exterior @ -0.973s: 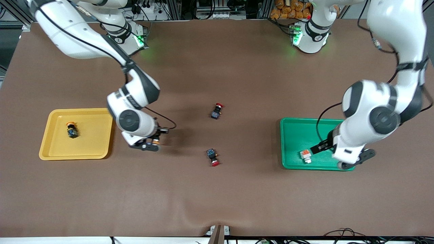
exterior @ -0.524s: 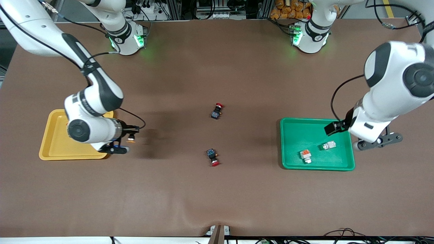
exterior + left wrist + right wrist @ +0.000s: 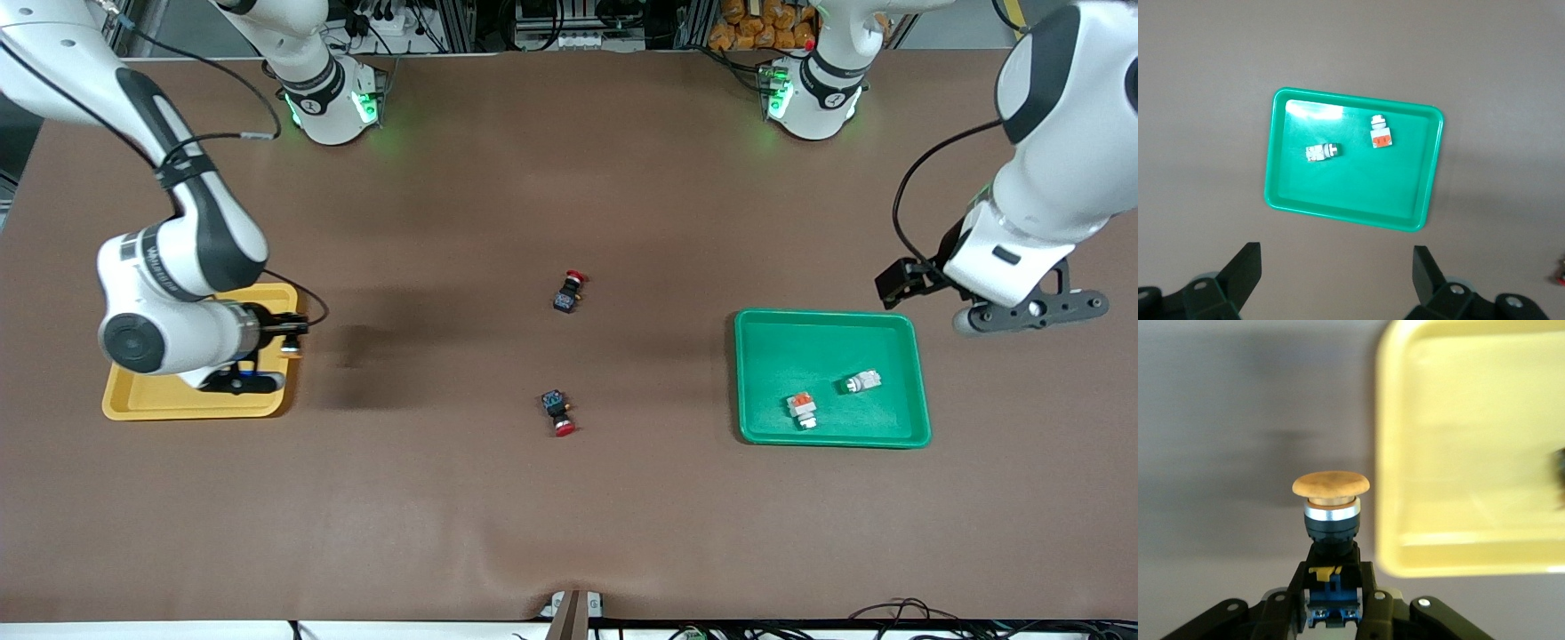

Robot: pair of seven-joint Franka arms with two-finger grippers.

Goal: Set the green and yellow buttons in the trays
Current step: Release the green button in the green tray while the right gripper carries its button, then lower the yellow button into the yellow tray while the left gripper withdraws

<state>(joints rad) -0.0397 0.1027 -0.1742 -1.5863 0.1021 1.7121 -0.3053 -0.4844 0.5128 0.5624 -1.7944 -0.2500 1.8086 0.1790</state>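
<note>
**Q:** so what's where on the counter point(image 3: 569, 160) right now?

**A:** Using the green tray point(image 3: 923, 418) as the marker: it already has both green buttons in it, the plain white one point(image 3: 861, 382) and the one with the orange block point(image 3: 802, 409), lying apart. The left hand point(image 3: 1027, 311) is up in the air just past the tray's corner at that arm's end, fingers spread wide and empty. Looks finished there to me.

**Q:** and yellow?

**A:** The yellow tray point(image 3: 160, 404) is well apart from the green one, at the right arm's end. The right hand point(image 3: 1333, 603) is clamped on a yellow button point(image 3: 1331, 495) by its blue body, cap pointing out, right over the yellow rim. Probably so it drops in cleanly. The two red buttons point(image 3: 569, 291) point(image 3: 559, 414) sit between the trays, not wanted.
</note>
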